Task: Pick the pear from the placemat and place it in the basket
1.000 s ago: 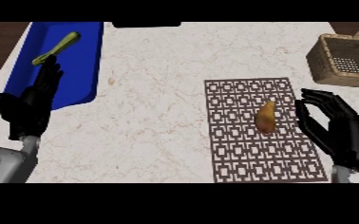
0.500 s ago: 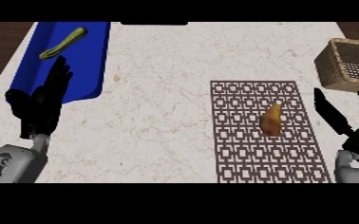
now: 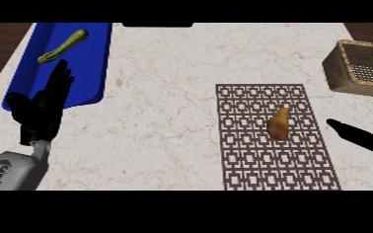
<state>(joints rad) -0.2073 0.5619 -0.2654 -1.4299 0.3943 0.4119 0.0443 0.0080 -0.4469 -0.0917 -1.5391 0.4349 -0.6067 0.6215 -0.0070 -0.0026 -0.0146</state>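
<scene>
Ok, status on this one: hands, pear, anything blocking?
Left hand open, resting. Right hand barely in view. Pear on placemat, untouched. Nothing blocking.

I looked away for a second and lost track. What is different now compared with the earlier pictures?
The right hand has slid toward the view's right edge; only one straight finger tip shows now, beside the placemat. It has taken hold of nothing. The pear lies on the placemat as before. The left hand stays open by the blue tray, and the basket is unchanged.
</scene>
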